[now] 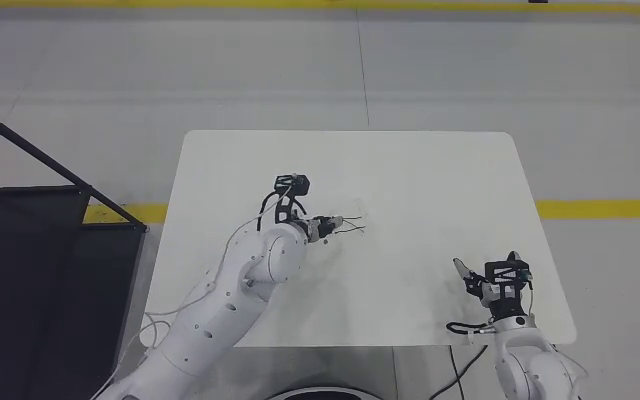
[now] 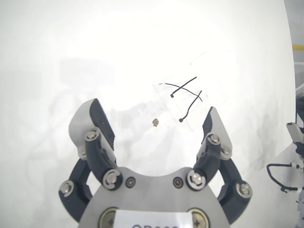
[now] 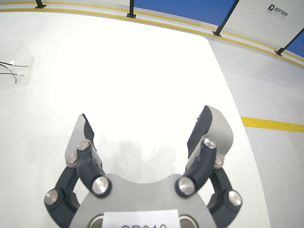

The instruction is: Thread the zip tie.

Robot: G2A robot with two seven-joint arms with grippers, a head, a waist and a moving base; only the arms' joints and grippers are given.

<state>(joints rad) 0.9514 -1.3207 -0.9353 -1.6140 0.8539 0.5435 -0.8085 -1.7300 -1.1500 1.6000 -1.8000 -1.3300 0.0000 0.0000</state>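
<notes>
Top view: white table [image 1: 430,170], seemingly several zip ties [image 1: 352,226], grey floor [image 1: 200,70].

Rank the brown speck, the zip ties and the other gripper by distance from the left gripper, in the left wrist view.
1. Brown speck, on the table right by the left gripper.
2. Zip ties, just beyond, in the clear tray.
3. Right gripper, far off at the table's edge.

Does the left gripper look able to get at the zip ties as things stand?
Probably yes. The left gripper is open, just short of the zip ties, which lie crossed in a clear box. Nothing stands between them, though the box's wall may hinder a low approach.
</notes>
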